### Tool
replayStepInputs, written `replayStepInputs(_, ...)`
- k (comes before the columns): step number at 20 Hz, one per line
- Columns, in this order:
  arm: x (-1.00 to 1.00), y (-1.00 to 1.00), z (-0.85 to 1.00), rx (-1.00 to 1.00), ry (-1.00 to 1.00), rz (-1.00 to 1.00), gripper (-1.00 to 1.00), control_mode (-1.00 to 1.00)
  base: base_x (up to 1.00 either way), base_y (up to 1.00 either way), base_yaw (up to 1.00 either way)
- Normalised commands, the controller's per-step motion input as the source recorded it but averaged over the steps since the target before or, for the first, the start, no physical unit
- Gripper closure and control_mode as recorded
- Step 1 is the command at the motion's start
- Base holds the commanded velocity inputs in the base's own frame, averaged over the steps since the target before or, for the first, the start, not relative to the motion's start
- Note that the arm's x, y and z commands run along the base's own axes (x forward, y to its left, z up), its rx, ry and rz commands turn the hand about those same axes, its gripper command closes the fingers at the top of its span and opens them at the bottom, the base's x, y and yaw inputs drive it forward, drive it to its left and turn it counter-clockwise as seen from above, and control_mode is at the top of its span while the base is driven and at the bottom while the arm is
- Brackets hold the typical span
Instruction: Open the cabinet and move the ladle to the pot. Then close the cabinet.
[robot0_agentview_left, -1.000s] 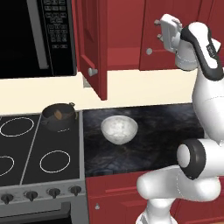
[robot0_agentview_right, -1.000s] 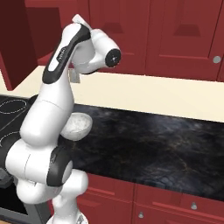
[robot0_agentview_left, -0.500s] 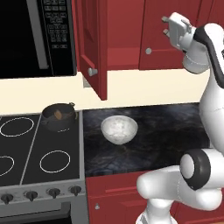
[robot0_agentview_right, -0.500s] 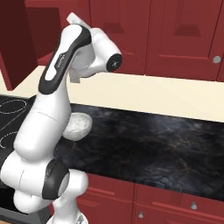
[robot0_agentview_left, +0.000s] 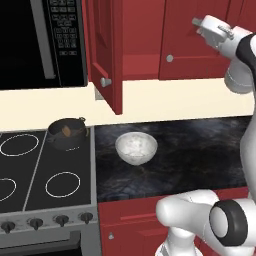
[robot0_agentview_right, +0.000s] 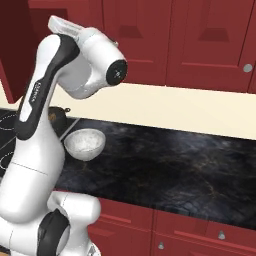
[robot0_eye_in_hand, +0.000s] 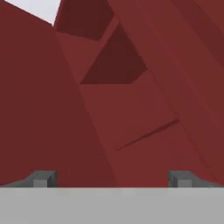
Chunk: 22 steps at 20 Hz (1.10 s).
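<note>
The dark red cabinet (robot0_agentview_left: 196, 42) has its left door (robot0_agentview_left: 106, 47) swung out toward me and its right door shut. On the stove's back right burner stands the small dark pot (robot0_agentview_left: 67, 133), and a brown bit inside it looks like the ladle (robot0_agentview_left: 66, 131). My gripper (robot0_agentview_left: 199, 22) is held high in front of the shut right door, above its knob (robot0_agentview_left: 170, 58). In the hand view the gripper (robot0_eye_in_hand: 112, 178) is open with nothing between its fingertips, close to a red recessed panel (robot0_eye_in_hand: 131, 109). In the right base view my arm partly hides the pot (robot0_agentview_right: 56, 116).
A pale speckled bowl (robot0_agentview_left: 136, 148) sits on the dark counter (robot0_agentview_left: 200, 150) just right of the stove (robot0_agentview_left: 45, 175). The microwave (robot0_agentview_left: 40, 40) hangs left of the open door. Red drawer fronts (robot0_agentview_right: 200, 235) run below the counter.
The hand has risen and swung to the right across the shut door. The jaws have stayed open. Pot, bowl and open door have not moved.
</note>
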Motion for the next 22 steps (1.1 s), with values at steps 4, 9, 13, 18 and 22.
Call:
replayStepInputs(4, -1.00, 0.35, 0.38, -0.28, 0.00, -0.04, -1.00, -1.00, 0.00, 0.00, 0.00)
replayStepInputs(9, -1.00, 0.62, 0.15, -0.29, -0.02, -0.04, -1.00, -1.00, 0.00, 0.00, 0.00)
replayStepInputs(13, -1.00, 0.94, -0.08, -0.33, -0.09, -0.14, -1.00, -1.00, 0.00, 0.00, 0.00)
replayStepInputs(18, -1.00, 1.00, -0.27, -0.29, -0.04, -0.25, -1.00, -1.00, 0.00, 0.00, 0.00)
replayStepInputs(22, -0.95, 0.89, -0.21, -0.21, 0.00, -0.31, -1.00, -1.00, 0.00, 0.00, 0.00)
